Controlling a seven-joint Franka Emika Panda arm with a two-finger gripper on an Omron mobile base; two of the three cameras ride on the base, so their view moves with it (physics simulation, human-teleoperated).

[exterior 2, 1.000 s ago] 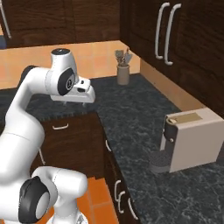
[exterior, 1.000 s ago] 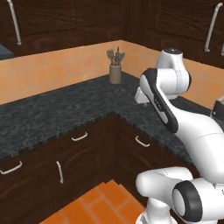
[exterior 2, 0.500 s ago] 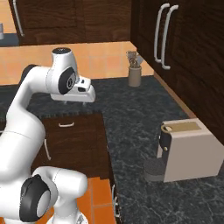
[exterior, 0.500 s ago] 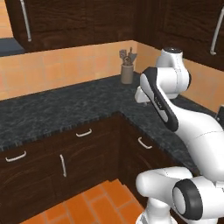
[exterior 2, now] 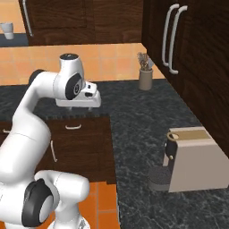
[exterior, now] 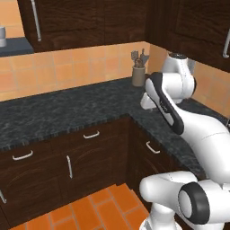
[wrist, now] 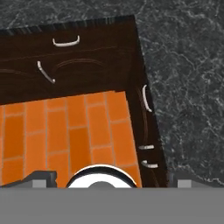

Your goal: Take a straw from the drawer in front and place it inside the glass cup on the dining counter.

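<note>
1. Tool point(exterior 2: 91, 91) open, empty, hanging over the floor in front of the black worktop point(exterior: 67, 108) corner.
2. Drawer point(exterior: 92, 133) below the tool, shut; straw unseen.
3. Risk: pulling the neighbouring handle point(exterior: 152, 147), since the fronts look alike.

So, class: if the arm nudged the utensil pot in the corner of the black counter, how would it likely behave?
The utensil pot is taller than wide, with tools sticking out above its rim, so it is probably top-heavy and might tip. The black counter looks polished, so a low push may slide it instead.
</note>
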